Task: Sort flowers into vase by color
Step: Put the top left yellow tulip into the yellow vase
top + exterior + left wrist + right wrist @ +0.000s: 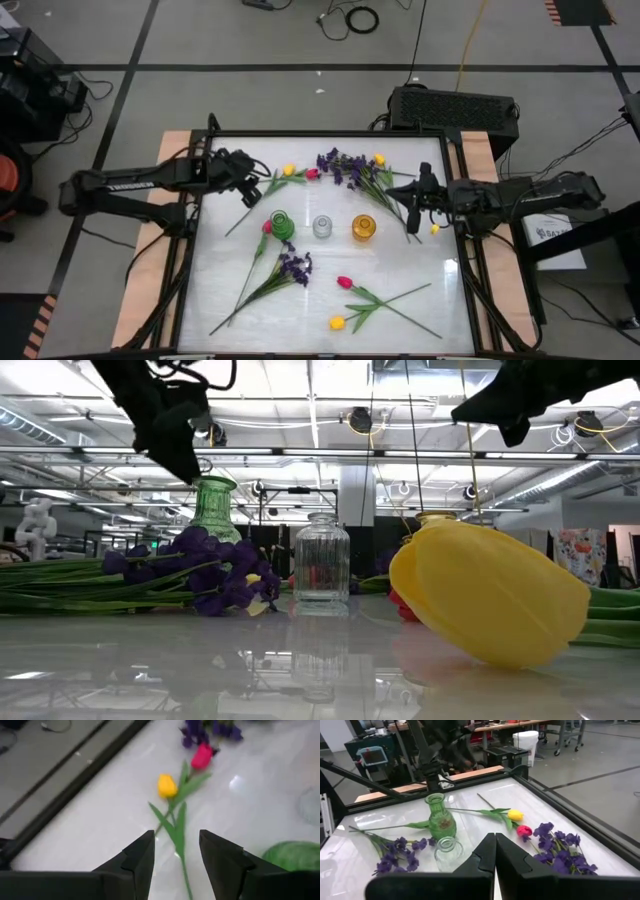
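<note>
Flowers lie flat on the white table. At the far left are a yellow tulip [289, 170] [167, 785] and a pink tulip [311, 174] [202, 756]. My left gripper [252, 188] [176, 845] hangs open above their shared green stems [177, 827], one finger on each side, well above the tabletop in the low view. Purple sprigs [340, 165] and another yellow tulip [378, 158] lie at the far middle. My right gripper [405, 197] [495, 837] is shut, raised over the stem ends there, with nothing showing between its fingers. A yellow tulip head [435, 229] lies beside the right arm.
A green vase [280, 224], a clear vase [322, 227] and an amber vase [363, 228] stand in a row mid-table. Nearer lie a pink tulip [267, 227], a purple sprig [295, 265], a pink tulip [345, 282] and a yellow tulip [337, 322] [490, 595].
</note>
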### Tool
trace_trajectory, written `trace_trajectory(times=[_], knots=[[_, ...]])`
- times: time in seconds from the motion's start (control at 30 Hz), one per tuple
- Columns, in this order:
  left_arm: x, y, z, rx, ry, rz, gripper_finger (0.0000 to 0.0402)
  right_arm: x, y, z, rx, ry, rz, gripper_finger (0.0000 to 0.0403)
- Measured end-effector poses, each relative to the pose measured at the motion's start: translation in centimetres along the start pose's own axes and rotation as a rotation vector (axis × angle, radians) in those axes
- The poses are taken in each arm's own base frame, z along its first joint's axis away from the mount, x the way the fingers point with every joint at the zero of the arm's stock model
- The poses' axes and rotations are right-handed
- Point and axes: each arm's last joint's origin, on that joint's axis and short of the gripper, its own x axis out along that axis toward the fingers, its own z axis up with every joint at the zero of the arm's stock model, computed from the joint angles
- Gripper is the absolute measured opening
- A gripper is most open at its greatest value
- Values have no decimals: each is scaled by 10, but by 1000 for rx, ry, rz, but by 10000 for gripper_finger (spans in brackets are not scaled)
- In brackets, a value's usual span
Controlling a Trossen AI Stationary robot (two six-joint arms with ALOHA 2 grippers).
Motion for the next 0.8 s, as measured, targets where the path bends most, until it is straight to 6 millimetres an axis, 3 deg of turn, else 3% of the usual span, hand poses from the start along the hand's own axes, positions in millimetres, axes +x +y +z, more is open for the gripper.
trace_trajectory(times=[0.33, 0.8], knots=[[52, -4, -46, -70, 11, -64, 164, 0, 0, 0, 25, 2, -2, 0], [77, -6, -86, -90, 26, -71, 164, 0, 0, -1, 19, 5, -3, 0]])
